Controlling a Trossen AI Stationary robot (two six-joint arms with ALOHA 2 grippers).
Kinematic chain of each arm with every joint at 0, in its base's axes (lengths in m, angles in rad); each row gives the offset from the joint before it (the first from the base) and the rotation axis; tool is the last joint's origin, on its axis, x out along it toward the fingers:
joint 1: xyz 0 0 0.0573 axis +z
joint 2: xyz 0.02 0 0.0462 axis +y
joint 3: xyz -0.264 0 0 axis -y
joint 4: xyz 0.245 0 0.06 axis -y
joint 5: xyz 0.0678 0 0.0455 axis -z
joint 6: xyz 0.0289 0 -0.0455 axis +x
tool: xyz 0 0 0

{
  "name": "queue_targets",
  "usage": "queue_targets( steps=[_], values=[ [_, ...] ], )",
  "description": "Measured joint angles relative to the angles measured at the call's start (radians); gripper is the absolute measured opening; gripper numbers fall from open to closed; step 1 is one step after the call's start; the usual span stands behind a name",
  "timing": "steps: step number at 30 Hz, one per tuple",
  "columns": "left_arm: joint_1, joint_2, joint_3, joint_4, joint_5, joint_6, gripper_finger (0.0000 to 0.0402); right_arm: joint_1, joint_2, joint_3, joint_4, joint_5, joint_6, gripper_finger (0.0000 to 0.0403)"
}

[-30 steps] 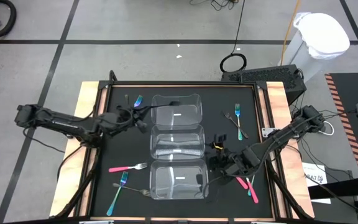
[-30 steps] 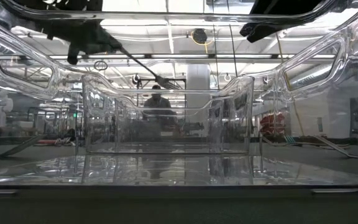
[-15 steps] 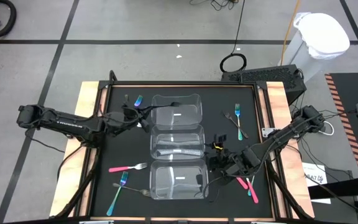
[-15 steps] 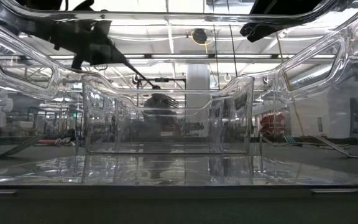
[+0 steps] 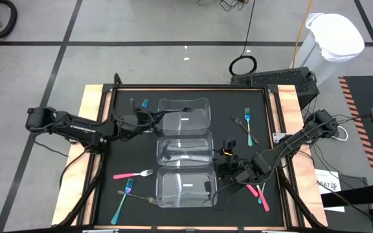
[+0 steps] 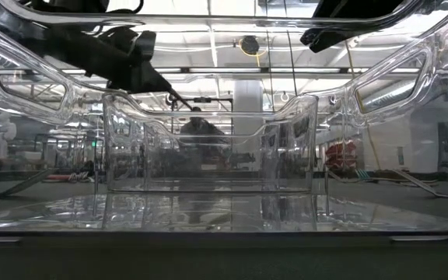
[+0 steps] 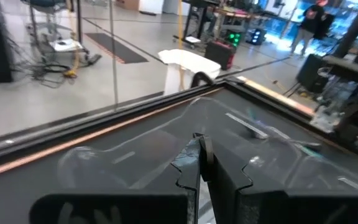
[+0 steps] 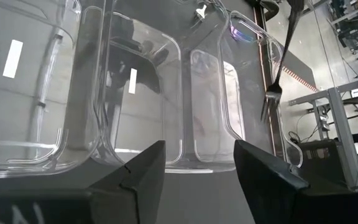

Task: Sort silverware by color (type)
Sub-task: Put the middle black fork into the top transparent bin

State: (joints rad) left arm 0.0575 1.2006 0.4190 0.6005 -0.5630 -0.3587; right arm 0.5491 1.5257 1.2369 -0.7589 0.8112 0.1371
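A dark grey fork [image 5: 172,112] hangs over the far clear container [image 5: 203,103], with my left gripper [image 5: 151,118] shut on it; its tines [image 8: 267,102] show in the right wrist view. My right gripper [image 5: 223,169] stands open by the right side of the near container [image 5: 207,173] with nothing between its fingers. The middle container [image 5: 208,137] is empty. Lying flat on the black mat are a pink fork [image 5: 133,174], a teal fork [image 5: 123,201], a teal fork [image 5: 144,103] and a teal fork [image 5: 248,123]. My left gripper pinches the dark grey fork's handle [image 6: 162,80] between its two fingers, near the handle's end. The fingers come nearly level from the table's left side and lie along the fork. The fork juts out ahead of them, lifted clear, sloping down toward its tines over the far container.
More forks lie on the mat: a dark one [image 5: 145,200] near the front left, a dark one [image 5: 241,125] at the far right, pink ones [image 5: 256,191] by my right gripper. The three containers stand in a row down the mat's middle. A wooden rim [image 5: 90,103] frames the table.
My left gripper has gone toward the table's right edge and a little down, toward the far container, carrying the dark fork. The fork stays lifted and its tines now reach farther over that container.
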Motion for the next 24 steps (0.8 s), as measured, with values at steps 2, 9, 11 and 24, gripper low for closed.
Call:
queue_targets(
  steps=[2,9,11,24],
  values=[
    [0.001,0.015,0.016,0.0,0.013,-0.011,0.0022,0.0,0.0,0.0,0.0,0.0,0.0,0.0185],
    [0.004,0.096,0.045,0.001,0.014,-0.026,0.0022,0.0,0.0,0.0,0.0,0.0,0.0,0.0185],
    [0.01,0.125,0.048,0.022,0.015,-0.027,0.0022,0.0,0.0,0.0,0.0,0.0,0.0,0.0185],
    [0.028,0.162,0.048,0.075,0.016,-0.029,0.0022,0.0,0.0,0.0,-0.001,-0.001,0.0,0.0185]
  ],
)
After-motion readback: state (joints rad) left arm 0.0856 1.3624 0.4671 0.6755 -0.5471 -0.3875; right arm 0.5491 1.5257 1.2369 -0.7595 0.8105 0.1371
